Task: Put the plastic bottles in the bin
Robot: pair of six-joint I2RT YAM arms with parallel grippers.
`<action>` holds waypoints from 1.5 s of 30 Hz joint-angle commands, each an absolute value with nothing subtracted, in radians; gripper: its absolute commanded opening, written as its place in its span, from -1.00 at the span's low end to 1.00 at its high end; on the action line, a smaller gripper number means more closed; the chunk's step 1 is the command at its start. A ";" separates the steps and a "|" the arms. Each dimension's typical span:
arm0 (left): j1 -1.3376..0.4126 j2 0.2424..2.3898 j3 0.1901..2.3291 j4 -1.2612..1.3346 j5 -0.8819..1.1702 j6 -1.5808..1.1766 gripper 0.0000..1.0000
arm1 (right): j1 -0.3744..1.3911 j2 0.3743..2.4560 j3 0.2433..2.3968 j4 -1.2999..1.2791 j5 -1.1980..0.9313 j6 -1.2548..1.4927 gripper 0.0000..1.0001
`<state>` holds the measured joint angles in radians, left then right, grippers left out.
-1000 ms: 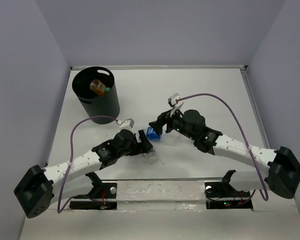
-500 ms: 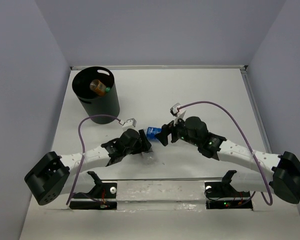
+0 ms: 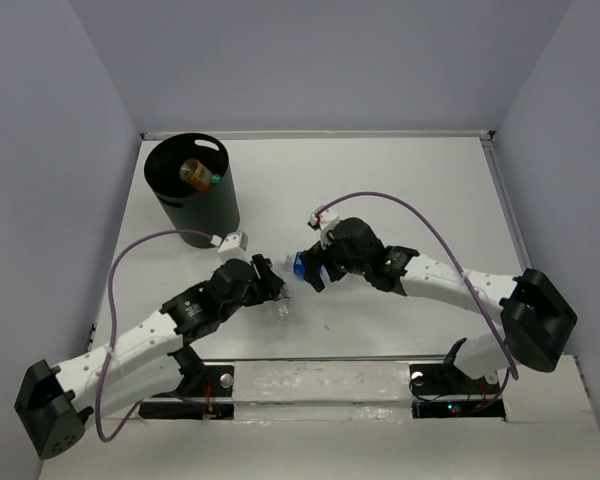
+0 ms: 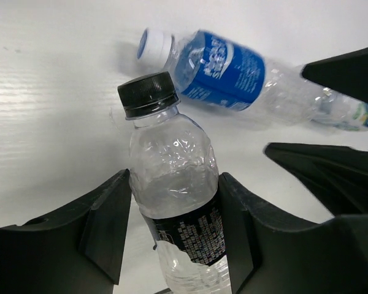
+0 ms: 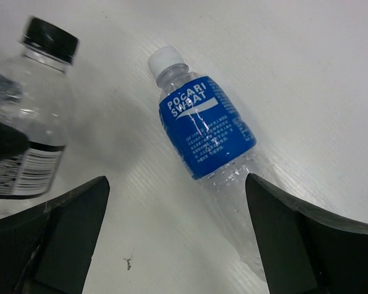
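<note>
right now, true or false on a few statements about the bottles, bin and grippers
1. The left gripper is shut on the black-capped bottle. True.
2. The right gripper grips the blue-label bottle. False: its jaws stand open on either side of that bottle, which lies on the table.
3. The blue-label bottle has a white cap. True.
4. The bin has nothing in it. False: an orange bottle shows inside.
</note>
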<state>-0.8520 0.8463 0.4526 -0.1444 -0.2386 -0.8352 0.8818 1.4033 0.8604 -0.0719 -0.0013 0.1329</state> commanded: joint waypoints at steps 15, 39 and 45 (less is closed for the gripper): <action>-0.803 0.813 1.193 -0.288 -0.941 -0.335 -0.21 | 0.868 1.710 1.170 -0.267 -0.135 -0.181 0.96; -0.239 1.365 1.310 0.158 -0.876 -0.144 0.37 | 0.868 1.775 1.220 -0.170 -0.224 -0.141 0.21; -0.241 1.283 1.315 0.094 -0.743 -0.193 0.98 | 0.868 1.703 1.226 -0.141 -0.250 -0.110 0.03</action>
<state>-0.2409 1.3811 1.2945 0.0620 -0.8074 -0.1593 0.8749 1.8061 1.1831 -0.2222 -0.2100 -0.1375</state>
